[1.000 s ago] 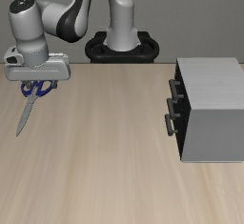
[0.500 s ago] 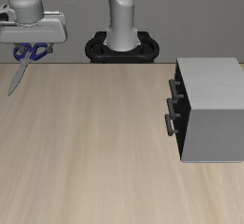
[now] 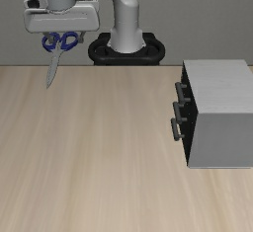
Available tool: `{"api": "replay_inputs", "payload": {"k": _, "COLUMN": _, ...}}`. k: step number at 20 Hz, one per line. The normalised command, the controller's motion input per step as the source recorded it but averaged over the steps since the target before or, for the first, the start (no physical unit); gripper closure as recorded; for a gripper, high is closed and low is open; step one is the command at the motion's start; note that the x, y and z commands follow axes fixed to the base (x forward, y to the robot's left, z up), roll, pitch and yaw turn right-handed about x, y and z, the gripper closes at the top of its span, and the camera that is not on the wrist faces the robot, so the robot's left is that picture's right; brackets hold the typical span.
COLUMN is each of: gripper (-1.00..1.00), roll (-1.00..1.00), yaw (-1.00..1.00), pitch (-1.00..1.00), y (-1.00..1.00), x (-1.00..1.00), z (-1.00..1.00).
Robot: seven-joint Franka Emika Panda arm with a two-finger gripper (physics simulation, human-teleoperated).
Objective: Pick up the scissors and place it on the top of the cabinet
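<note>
Hanging blade-down beneath the end effector (image 3: 61,37), scissors (image 3: 53,63) pinched at the handles between its fingers.

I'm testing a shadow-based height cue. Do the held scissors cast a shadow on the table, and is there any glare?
Exterior view: no shadow shows on the table under the scissors; light is flat and even, with no glare; the cabinet top reads lighter than its drawer face, the sole shading cue.

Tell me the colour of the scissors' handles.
The scissors have blue handles, best seen in the exterior view.
</note>
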Motion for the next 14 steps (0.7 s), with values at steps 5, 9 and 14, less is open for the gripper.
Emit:
{"api": "replay_inputs", "payload": {"k": 5, "gripper": 1.0, "roll": 0.0, "yaw": 0.0, "pitch": 0.0, "y": 1.0, "x": 0.0, "z": 0.0}}
{"api": "replay_inputs", "payload": {"k": 9, "gripper": 1.0, "roll": 0.0, "yaw": 0.0, "pitch": 0.0, "y": 1.0, "x": 0.0, "z": 0.0}}
{"api": "replay_inputs", "payload": {"k": 14, "gripper": 1.0, "roll": 0.0, "yaw": 0.0, "pitch": 0.0, "y": 1.0, "x": 0.0, "z": 0.0}}
